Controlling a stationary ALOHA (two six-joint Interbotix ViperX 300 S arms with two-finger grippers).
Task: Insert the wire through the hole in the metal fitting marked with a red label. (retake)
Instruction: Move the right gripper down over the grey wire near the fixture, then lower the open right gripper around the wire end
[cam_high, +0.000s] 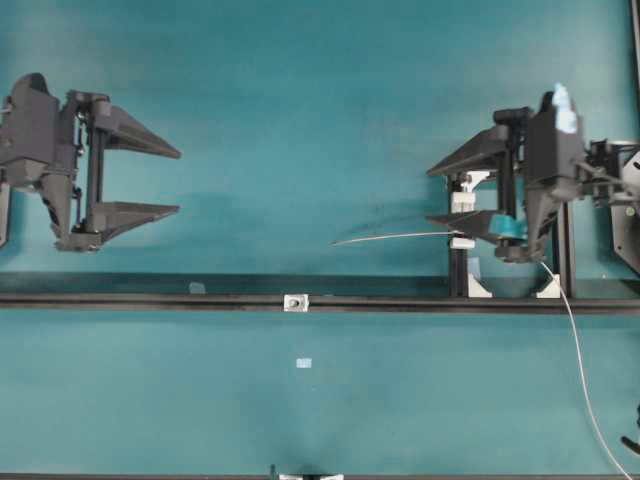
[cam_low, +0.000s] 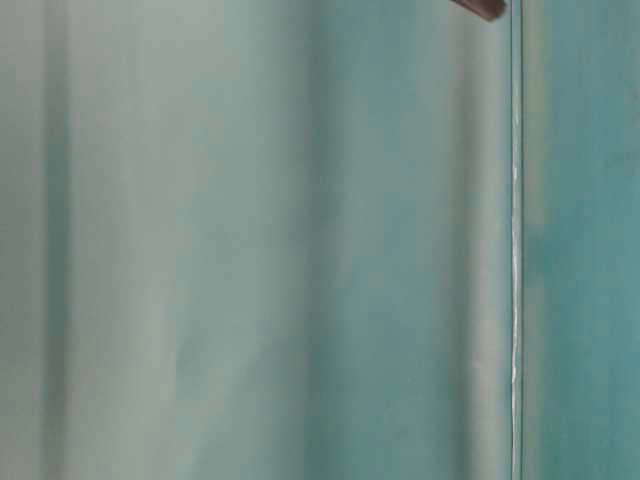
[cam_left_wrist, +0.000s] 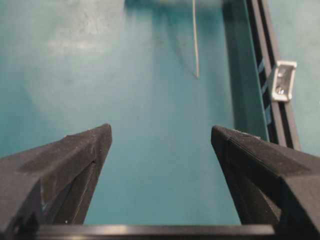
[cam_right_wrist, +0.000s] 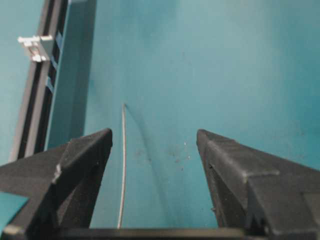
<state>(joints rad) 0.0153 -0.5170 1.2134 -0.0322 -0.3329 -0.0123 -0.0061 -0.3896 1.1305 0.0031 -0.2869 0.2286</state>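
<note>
The wire is seen in the overhead view as a thin pale line above the black rail, its free tip pointing left and its other end running under the right end effector. From there it continues, looping down across the rail toward the lower right corner. The metal fitting is mounted on the rail, below and left of the wire's tip and well apart from it; its hole shows only as a dark speck, and a red label cannot be made out.

The right end effector is spread wide with nothing clamped; in its wrist view the wire is seen between the fingers, nearer the left finger, apparently untouched. The left end effector is also released, held far left of the fitting above the rail. A small pale tape square lies on the teal bench just below the fitting. The table-level view is too blurred to add anything.
</note>
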